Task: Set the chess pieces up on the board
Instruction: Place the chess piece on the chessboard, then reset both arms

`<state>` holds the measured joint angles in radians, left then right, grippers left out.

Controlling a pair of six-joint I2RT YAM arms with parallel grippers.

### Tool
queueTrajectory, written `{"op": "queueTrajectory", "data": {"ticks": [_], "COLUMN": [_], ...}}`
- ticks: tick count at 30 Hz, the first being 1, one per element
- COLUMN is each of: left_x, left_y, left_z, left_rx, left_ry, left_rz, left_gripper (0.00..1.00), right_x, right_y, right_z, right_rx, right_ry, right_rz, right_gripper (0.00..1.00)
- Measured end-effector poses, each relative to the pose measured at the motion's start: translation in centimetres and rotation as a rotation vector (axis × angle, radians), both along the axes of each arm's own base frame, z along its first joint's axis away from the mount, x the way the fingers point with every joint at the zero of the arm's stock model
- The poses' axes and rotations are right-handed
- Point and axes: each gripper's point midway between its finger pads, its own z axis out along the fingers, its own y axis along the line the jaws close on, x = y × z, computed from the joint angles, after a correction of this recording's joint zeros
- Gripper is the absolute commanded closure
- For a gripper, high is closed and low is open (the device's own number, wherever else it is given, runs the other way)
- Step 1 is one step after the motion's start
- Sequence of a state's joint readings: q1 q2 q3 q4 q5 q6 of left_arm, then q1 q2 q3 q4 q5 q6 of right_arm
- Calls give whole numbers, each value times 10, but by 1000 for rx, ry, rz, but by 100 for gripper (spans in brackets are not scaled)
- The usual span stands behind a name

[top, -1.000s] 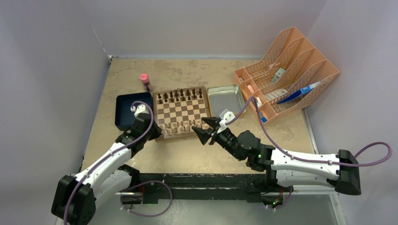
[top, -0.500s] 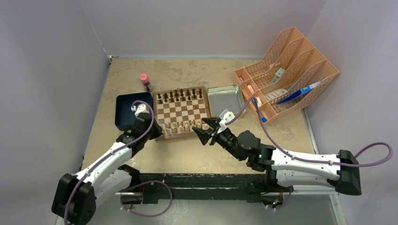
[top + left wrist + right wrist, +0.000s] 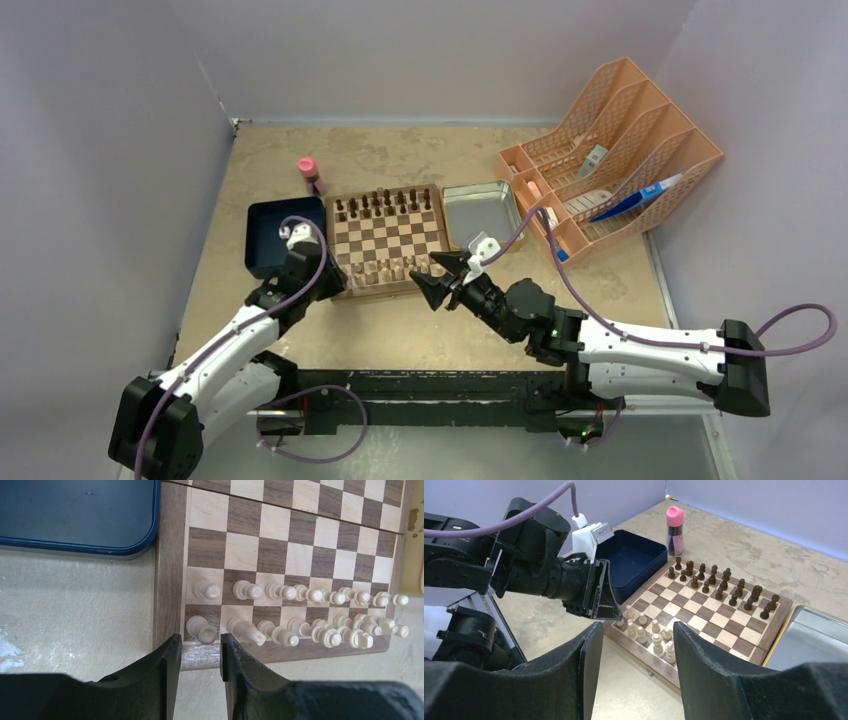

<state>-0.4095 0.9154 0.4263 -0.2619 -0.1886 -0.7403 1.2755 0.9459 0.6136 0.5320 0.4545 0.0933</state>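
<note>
Reader: Fingers [image 3: 165,670] of the left gripper [image 3: 199,645]: how do we read them in the left wrist view?

Legend: We read them as parted and clamped on nothing. Their tips stand to either side of the pale rook [image 3: 201,629], with a sliver of gap on each side, and we see no contact. The rook stands upright on the near left corner square of the board [image 3: 167,580].

Reader: And outward from the rook?

Legend: We follow the pale chess pieces [image 3: 300,615] along the two ranks nearest the arms, all upright. Beyond them we find the middle ranks bare. In the right wrist view the dark chess pieces [image 3: 719,587] line the two far ranks. The board lies flat on the table [image 3: 330,340]. The dark blue tray [image 3: 75,515] sits just beside its left border and the metal tin [image 3: 480,208] just beside its right.

Reader: What of the right gripper [image 3: 634,630]?

Legend: We see its fingers wide apart with nothing between them. It hovers above the table off the board's near right corner and points across toward the left gripper. Farther out, we note a pink-capped container [image 3: 674,522] upright behind the tray. The orange file organiser [image 3: 610,150] sits at the far right, apart from the board.
</note>
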Motion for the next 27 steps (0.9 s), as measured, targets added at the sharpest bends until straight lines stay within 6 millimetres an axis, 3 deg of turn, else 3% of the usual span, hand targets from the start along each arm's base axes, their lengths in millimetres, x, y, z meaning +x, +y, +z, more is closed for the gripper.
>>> {"op": "queueTrajectory", "data": {"ticks": [4,8,10,13,16,20,23,27], "left_x": [-5,-1,2,2,-7,-30,-52,-80], "left_y": [-1,-10,-16,-26,-38,-53,-60,-64], "left_z": [9,47,75,114,149,185,200,207], "left_rx": [-7,-31,-48,-76,-108,-160,-201,-253], "left_ry": [2,-54,-100,-163,-214,-266,-288,-284], "left_rz": [-17,-70,-110,-185,-290,-439,-534,-606], "left_gripper": [65,61,60,56,44,38,35,33], "right_x": [-1,-3,-2,-2,-4,-7,-11,-13], "right_y": [1,0,-1,-2,-1,-4,-10,-27], "right_z": [-3,-11,-14,-16,-11,-10,-19,-20], "right_rx": [10,25,34,50,75,117,131,164], "right_ry": [32,103,149,236,313,426,517,582], "right_rz": [2,-7,-23,-52,-68,-98,-123,-171], "right_gripper": [42,37,27,2,1,1,1,1]}}
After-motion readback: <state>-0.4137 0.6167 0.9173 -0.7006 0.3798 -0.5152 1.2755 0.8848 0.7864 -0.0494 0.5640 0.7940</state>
